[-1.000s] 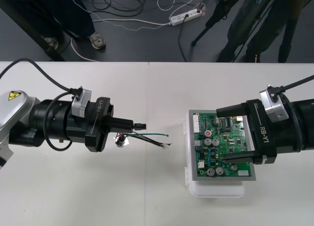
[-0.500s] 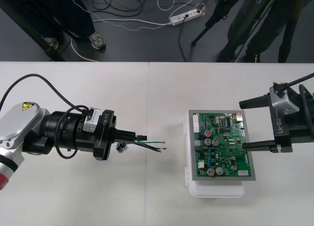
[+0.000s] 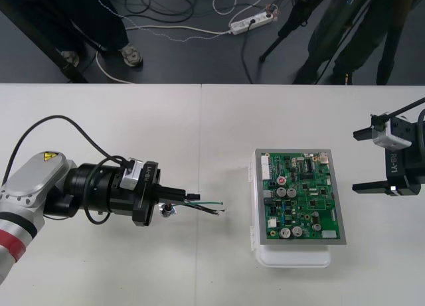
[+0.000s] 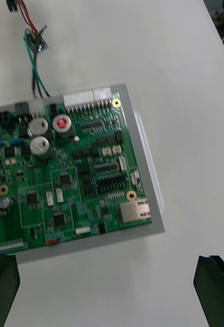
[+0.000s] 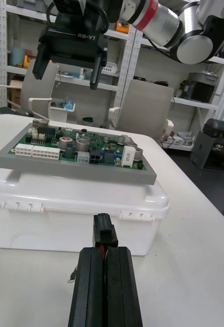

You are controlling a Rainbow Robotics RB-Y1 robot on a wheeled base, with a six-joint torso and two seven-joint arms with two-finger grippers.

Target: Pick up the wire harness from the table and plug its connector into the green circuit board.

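My left gripper (image 3: 188, 197) is shut on the wire harness (image 3: 207, 204) left of the green circuit board (image 3: 299, 196). The black plug (image 5: 104, 232) sticks out between the closed fingers (image 5: 91, 286) and faces the board (image 5: 76, 148), a short gap away. Green and black wires trail toward the board, and the metal socket (image 3: 166, 210) hangs under the fingers. At the table's right side my right gripper (image 3: 362, 160) stands open, clear of the board. Its view takes in the board (image 4: 76, 168) and the harness wires (image 4: 35, 56) beyond it.
The board rests on a white base (image 3: 292, 256) with latches on its left side. In the left wrist view the right gripper (image 5: 71, 38) hangs behind the board. Bare table lies between the harness and the board.
My right gripper has pulled back to the right, off the board, to the table's edge. My left gripper has swung slightly lower and toward the front with the harness in it.
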